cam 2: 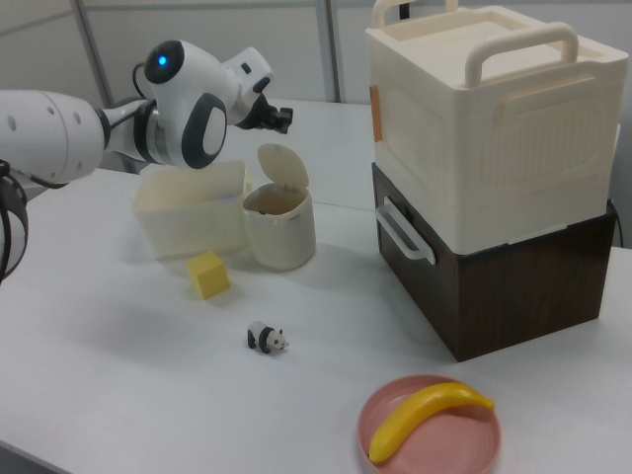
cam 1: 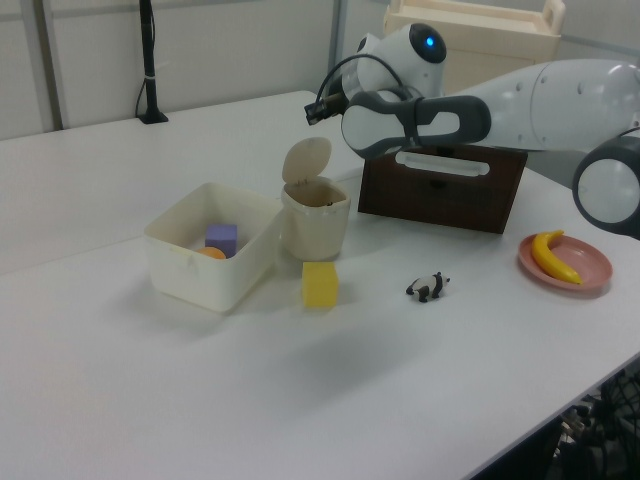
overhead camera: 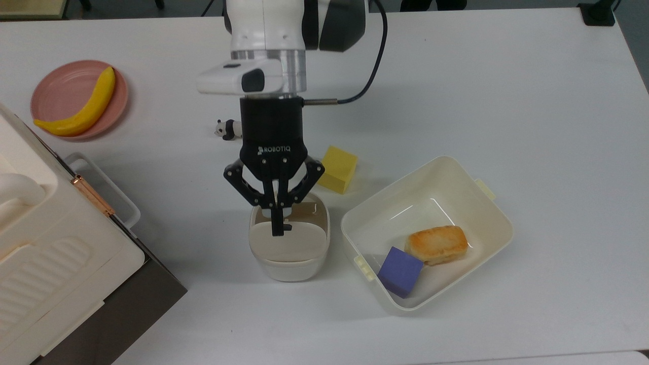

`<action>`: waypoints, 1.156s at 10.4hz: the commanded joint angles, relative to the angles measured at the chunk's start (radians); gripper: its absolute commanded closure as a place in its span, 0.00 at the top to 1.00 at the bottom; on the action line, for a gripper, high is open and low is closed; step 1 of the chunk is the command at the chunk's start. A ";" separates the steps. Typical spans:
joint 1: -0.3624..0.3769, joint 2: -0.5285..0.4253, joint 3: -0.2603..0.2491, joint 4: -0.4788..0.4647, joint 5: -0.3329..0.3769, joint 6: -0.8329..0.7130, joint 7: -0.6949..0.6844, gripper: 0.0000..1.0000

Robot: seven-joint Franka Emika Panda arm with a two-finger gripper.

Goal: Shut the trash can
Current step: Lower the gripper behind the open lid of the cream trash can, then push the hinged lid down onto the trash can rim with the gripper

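Note:
The trash can (overhead camera: 289,264) is a small cream bin in the table's middle, and its hinged lid (overhead camera: 294,246) stands up open. In the left view the trash can (cam 1: 316,222) shows its lid (cam 1: 306,160) raised, and the right view has the same trash can (cam 2: 279,232) with its lid (cam 2: 280,165) up. My gripper (overhead camera: 276,230) is shut on nothing. It points down over the bin's opening and the lid's edge in the top view. In the left view the gripper (cam 1: 316,108) hangs above the lid's top; in the right view the gripper (cam 2: 279,118) is just above the lid.
A yellow cube (overhead camera: 337,170) lies just in front of the bin, and a toy panda (overhead camera: 226,129) lies near it. A lidless cream tub (overhead camera: 405,197) at the top view's right holds a purple cube (overhead camera: 400,271) and a bread piece (overhead camera: 437,244). A pink plate (overhead camera: 61,94) carries a banana (overhead camera: 83,109). A big white box (overhead camera: 45,263) stands at the top view's left.

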 commanded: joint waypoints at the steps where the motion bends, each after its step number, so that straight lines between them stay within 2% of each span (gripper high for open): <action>1: 0.008 0.028 -0.006 0.029 0.007 0.021 -0.020 0.00; 3: 0.005 0.011 -0.008 0.031 0.004 -0.049 -0.020 0.00; 5: 0.006 -0.013 -0.008 0.029 -0.019 -0.169 -0.044 0.00; 9: 0.011 -0.045 -0.008 0.027 -0.019 -0.434 -0.069 0.00; 12: 0.013 -0.041 -0.005 0.018 -0.015 -0.518 -0.062 0.00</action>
